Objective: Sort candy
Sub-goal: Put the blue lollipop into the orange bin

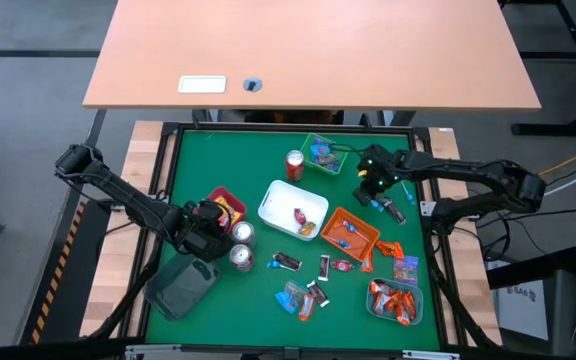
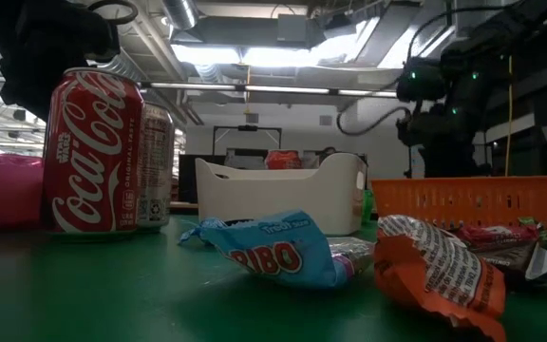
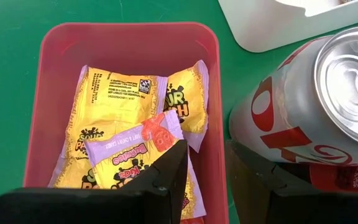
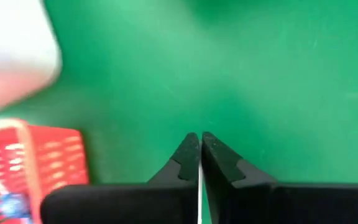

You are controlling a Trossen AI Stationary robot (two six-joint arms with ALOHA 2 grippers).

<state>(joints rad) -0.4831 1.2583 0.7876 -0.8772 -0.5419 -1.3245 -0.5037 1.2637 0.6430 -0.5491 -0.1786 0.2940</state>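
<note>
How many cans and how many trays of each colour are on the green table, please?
Cans: 3
Red tray: 1
White tray: 1
Orange tray: 1
Green tray: 1
Grey trays: 2
Total: 9

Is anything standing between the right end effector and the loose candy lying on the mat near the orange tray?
Nothing visible blocks it. The right end effector, shut on a thin white stick, hovers over bare green mat beside the orange tray; the loose candy lies on open mat just past the tray's corner.
</note>
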